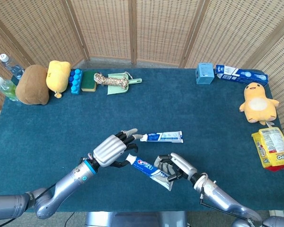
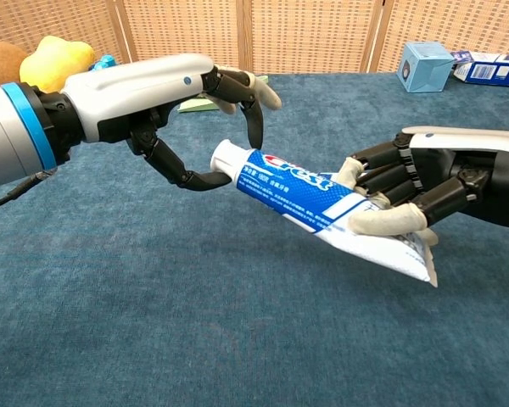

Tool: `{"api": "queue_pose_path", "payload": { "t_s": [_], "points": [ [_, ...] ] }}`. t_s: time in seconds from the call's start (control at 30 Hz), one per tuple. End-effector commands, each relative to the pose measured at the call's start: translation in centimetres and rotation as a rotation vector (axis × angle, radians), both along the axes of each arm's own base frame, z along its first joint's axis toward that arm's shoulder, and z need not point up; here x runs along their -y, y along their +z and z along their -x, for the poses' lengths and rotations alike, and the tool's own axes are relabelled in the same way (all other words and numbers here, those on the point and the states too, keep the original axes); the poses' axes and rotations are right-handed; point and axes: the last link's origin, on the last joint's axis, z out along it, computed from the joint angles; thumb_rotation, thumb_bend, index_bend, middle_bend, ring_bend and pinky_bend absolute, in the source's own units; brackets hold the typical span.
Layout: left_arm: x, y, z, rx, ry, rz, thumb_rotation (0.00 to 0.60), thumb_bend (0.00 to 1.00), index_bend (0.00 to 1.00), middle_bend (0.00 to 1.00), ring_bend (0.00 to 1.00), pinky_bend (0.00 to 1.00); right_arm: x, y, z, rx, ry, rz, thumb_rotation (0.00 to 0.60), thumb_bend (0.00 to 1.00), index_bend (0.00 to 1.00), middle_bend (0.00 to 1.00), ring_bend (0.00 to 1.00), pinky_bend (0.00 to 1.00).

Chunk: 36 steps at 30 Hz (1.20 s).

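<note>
Silver-shelled, the left hand (image 2: 182, 110) reaches in with fingers apart, its thumb tip touching the white cap end of the Crest toothpaste tube (image 2: 310, 191) without gripping it. The tube hangs above the blue tablecloth (image 1: 203, 123), tilted, its crimped end clasped in the right hand (image 2: 411, 182). A 2nd toothpaste tube (image 1: 162, 137) lies flat just behind.

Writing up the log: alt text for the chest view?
The right hand holds a blue toothpaste tube above the blue tablecloth, its white cap toward the left hand, whose thumb touches the cap end.
</note>
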Motion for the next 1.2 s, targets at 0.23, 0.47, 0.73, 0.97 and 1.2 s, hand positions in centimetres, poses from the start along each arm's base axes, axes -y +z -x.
{"api": "queue_pose_path", "payload": {
  "t_s": [0.23,0.47,0.73,0.97,1.2],
  "points": [
    [0.0,0.0,0.2,0.006,0.002,0.0,0.6,0.31,0.44,0.2,0.08,0.19,0.0,-0.2,0.2,-0.007,-0.008,-0.005,0.6,0.47,0.89,0.69,0.66,0.81],
    [0.0,0.2,0.4,-0.003,0.001,-0.001,0.6,0.36,0.46,0.2,0.08,0.19,0.2,-0.2,0.5,-0.021,-0.014,-0.006,0.6,0.47,0.89,0.69,0.66,0.81],
    [-0.1,0.2,0.6,-0.021,-0.014,-0.014,0.6,0.42,0.49,0.22,0.09,0.19,0.3,-0.5,0.7,-0.04,-0.016,-0.006,0.6,0.47,0.89,0.69,0.66,0.81],
    [-0.3,0.0,0.8,-0.033,-0.014,-0.02,0.6,0.46,0.5,0.23,0.1,0.19,0.3,-0.4,0.8,-0.038,-0.021,-0.002,0.6,0.47,0.89,0.69,0.67,0.82],
    [-0.4,0.1,0.7,-0.057,-0.033,-0.039,0.6,0.52,0.52,0.25,0.11,0.2,0.4,-0.5,1.1,-0.058,-0.024,0.002,0.6,0.47,0.89,0.69,0.67,0.82]
  ]
}}
